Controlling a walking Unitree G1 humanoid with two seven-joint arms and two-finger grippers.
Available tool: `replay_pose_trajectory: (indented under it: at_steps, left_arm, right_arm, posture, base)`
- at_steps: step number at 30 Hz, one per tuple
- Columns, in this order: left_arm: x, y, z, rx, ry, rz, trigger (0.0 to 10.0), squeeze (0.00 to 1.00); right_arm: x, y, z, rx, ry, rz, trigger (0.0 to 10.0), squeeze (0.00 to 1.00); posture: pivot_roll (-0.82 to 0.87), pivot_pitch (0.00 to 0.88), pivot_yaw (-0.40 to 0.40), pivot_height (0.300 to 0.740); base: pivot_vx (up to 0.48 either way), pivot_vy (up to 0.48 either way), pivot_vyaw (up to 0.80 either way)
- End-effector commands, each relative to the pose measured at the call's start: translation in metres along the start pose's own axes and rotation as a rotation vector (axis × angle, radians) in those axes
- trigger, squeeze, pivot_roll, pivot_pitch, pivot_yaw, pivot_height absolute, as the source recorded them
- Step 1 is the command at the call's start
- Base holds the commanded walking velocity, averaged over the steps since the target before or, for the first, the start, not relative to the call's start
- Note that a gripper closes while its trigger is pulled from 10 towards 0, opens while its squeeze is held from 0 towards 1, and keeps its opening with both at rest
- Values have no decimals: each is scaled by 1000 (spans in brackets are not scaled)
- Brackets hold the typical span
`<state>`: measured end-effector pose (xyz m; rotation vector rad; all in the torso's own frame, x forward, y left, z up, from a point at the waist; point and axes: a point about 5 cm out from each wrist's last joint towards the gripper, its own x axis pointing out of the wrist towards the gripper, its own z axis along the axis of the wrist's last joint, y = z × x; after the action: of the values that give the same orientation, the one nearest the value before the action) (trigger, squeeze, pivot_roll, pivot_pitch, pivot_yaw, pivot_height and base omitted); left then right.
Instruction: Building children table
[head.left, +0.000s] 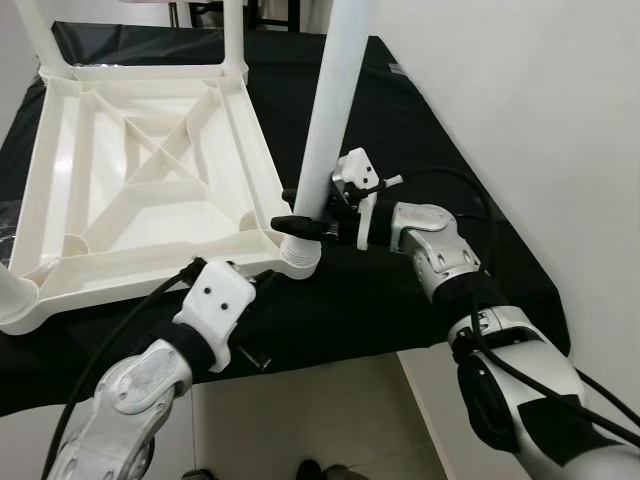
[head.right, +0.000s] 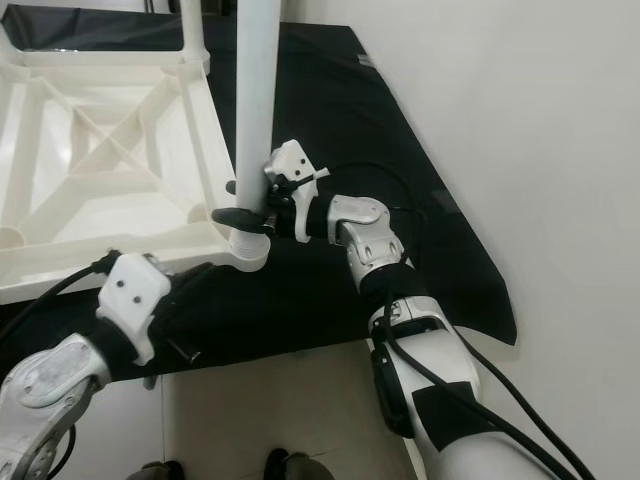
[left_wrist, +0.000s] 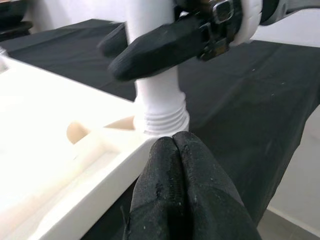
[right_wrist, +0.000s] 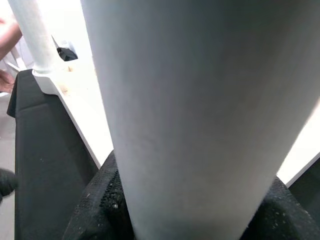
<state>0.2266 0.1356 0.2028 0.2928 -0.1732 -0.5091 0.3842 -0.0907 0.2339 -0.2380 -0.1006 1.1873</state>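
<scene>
Upside-down white tabletop (head.left: 140, 180) lying on black-covered table (head.left: 420, 130), left of centre. Left pincer (left_wrist: 172, 150) pressed together, tips against tabletop's near right corner, just below threaded socket. White leg (head.left: 330, 110) standing upright in that corner socket. Right pincer (head.left: 305, 215) pinching leg low down, reaching in from right.

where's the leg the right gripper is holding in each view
Left eye view: white table leg stands upright at centre, right gripper clamped low on it.
Right eye view: left of centre.
Left wrist view: upper middle, threaded end at the tabletop's corner socket, beyond the shut left gripper.
Right wrist view: very close, the broad pale column.
Shared landmark: upturned white tabletop.
</scene>
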Motion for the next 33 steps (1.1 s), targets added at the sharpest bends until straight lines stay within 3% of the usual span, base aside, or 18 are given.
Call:
replay_pose_trajectory:
  at_steps: [1,5,6,7,8,9,13,14,18,19,20,21,22,23,27,29,30,33]
  left_arm:
    - [-5,-2,-1,-12,13,-3,10000,0]
    - [-13,0,-5,-48,26,24,10000,0]
    - [-17,1,-7,-68,35,37,10000,0]
    - [-21,1,-9,-75,48,42,10000,0]
    - [-21,1,-9,-75,48,42,10000,0]
    - [-23,1,-11,-78,57,44,10000,0]
    - [-21,3,-13,-74,64,43,10000,0]
    - [-13,10,-12,-55,55,40,10000,0]
    - [-9,17,-8,-45,38,45,10000,0]
    - [-9,19,-7,-46,34,50,10000,0]
    - [-10,20,-7,-51,31,54,10000,0]
    - [-12,21,-7,-47,36,56,10000,0]
    - [-13,22,-8,-44,40,57,10000,0]
    - [-13,22,-8,-43,42,58,10000,0]
    - [-12,23,-8,-42,40,55,10000,0]
    - [-10,22,-8,-43,38,48,10000,0]
    - [-8,20,-8,-45,35,40,10000,0]
    - [-7,18,-7,-46,33,34,10000,0]
  right_arm:
    - [-14,-2,-20,8,86,-49,0,0]
    - [-27,4,-53,65,178,-241,0,0]
    - [-33,12,-74,104,258,-577,0,0]
    - [-38,48,-93,158,316,-677,0,0]
    - [-38,48,-93,158,316,-677,0,0]
    - [-45,74,-99,202,345,-740,0,0]
    - [-48,74,-94,215,331,-790,0,0]
    - [-39,64,-88,170,311,-737,0,0]
    - [-33,60,-87,162,306,-697,0,0]
    - [-31,60,-86,160,304,-675,4353,0]
    - [-30,61,-83,161,309,-677,4353,0]
    - [-27,61,-79,174,280,-652,10000,0]
    - [-25,64,-72,185,258,-627,10000,227]
    - [-20,66,-62,177,219,-541,10000,1000]
    - [-13,66,-46,131,145,-396,10000,1000]
    - [-10,59,-36,116,79,-293,10000,906]
    - [-9,47,-25,69,12,-176,10000,0]
    - [-9,37,-22,28,5,-125,10000,0]
  posture:
    - [146,211,-210,740]
    - [138,220,-208,740]
    - [132,222,-195,740]
    - [139,239,-178,740]
    - [139,239,-178,740]
    - [144,244,-173,740]
    - [112,224,-162,740]
    - [124,231,-160,740]
    - [122,228,-152,740]
    - [127,230,-151,740]
    - [127,230,-151,740]
    - [130,229,-154,740]
    - [130,229,-154,740]
    - [128,229,-155,740]
    - [127,225,-155,740]
    - [128,223,-154,740]
    - [138,223,-156,740]
    - [148,223,-160,740]
  base:
    - [0,0,0]
    - [0,0,0]
    - [0,0,0]
    - [0,0,0]
    - [0,0,0]
    - [0,0,0]
    - [0,0,0]
    - [0,0,0]
    - [0,0,0]
    - [0,0,0]
    - [0,0,0]
    - [0,0,0]
    - [0,0,0]
    - [0,0,0]
    - [0,0,0]
    - [0,0,0]
    - [0,0,0]
    - [0,0,0]
